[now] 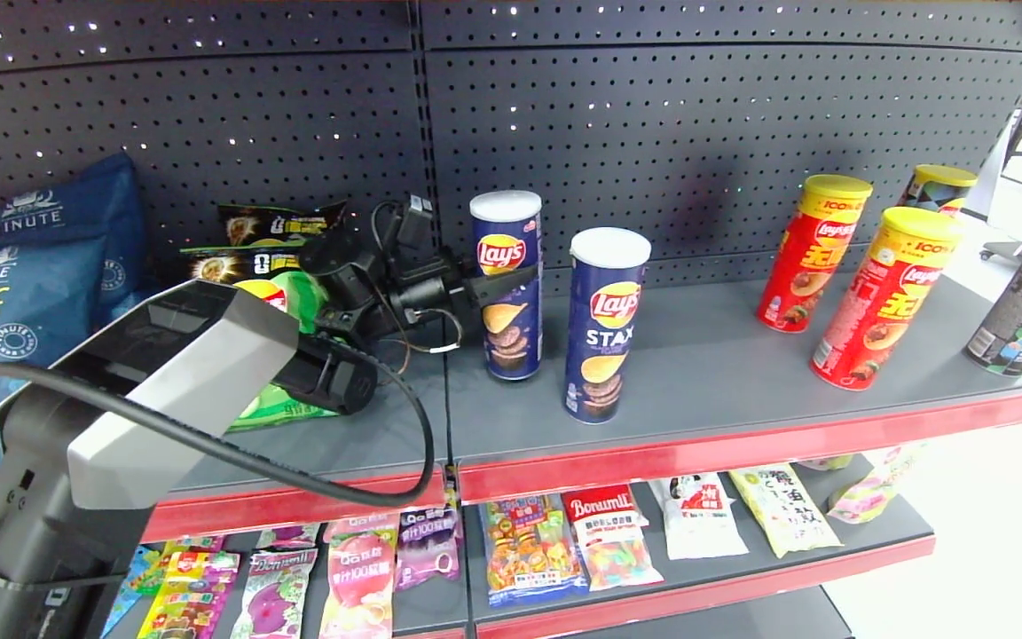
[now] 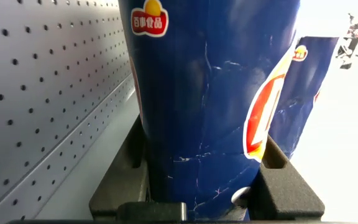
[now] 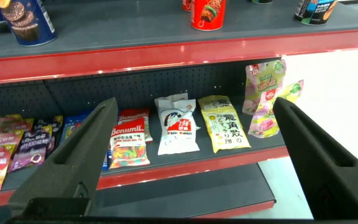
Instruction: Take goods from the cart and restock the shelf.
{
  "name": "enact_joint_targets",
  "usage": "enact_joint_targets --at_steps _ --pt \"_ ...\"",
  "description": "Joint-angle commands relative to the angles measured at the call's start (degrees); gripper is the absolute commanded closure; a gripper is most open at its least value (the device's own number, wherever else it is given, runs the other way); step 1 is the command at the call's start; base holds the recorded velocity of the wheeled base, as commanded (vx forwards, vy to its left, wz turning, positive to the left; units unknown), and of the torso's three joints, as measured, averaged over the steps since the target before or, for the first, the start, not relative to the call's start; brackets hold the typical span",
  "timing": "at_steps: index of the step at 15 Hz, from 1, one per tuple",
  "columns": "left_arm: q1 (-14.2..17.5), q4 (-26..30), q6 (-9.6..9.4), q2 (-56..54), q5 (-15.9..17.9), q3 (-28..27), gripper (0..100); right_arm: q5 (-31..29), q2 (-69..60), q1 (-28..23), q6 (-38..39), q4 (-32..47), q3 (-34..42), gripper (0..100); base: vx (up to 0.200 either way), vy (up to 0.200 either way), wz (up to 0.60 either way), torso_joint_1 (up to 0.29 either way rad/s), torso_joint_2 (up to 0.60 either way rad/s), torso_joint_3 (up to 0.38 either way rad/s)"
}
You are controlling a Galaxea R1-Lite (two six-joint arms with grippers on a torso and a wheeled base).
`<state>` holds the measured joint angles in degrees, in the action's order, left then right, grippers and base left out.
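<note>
A blue chips can [image 1: 504, 244] with a white lid stands upright on the grey upper shelf [image 1: 724, 373], near the pegboard back wall. My left gripper [image 1: 511, 288] comes in from the left and is shut on it at mid height. In the left wrist view the can [image 2: 210, 93] sits between both black fingers [image 2: 123, 180]. A second, matching blue can [image 1: 604, 324] stands just right of it and nearer the shelf's front, also visible in the left wrist view [image 2: 303, 93]. My right gripper [image 3: 194, 106] hangs open, holding nothing, in front of the lower shelf.
Two red cans [image 1: 884, 297] and two dark cans [image 1: 1021, 302] stand on the right of the upper shelf. Blue bags [image 1: 23, 284] and a green bag [image 1: 294, 293] lie on the left, behind my left arm. Candy packets [image 3: 178, 124] lie along the lower shelf.
</note>
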<state>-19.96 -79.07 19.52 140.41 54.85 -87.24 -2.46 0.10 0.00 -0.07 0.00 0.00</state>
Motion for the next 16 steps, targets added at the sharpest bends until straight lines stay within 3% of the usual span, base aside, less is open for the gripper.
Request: enact_joint_targets --at_steps 1,5,10,16 --pt "-0.08 -0.03 -0.01 0.92 0.17 -0.57 100 0.00 -0.01 0.00 -0.01 0.00 0.00 0 0.000 0.000 0.00 0.000 0.00 0.000" --pt "-0.17 0.49 -0.09 2.24 2.55 -2.76 100 0.00 -0.01 0.00 -0.01 0.00 0.00 0 0.000 0.000 0.00 0.000 0.00 0.000" --pt "-0.70 0.67 -1.59 4.96 2.63 -6.10 100 0.00 -0.01 0.00 -0.01 0.00 0.00 0 0.000 0.000 0.00 0.000 0.00 0.000" --pt "-0.61 2.95 -1.68 6.54 2.37 -9.97 100 0.00 -0.01 0.00 -0.01 0.00 0.00 0 0.000 0.000 0.00 0.000 0.00 0.000"
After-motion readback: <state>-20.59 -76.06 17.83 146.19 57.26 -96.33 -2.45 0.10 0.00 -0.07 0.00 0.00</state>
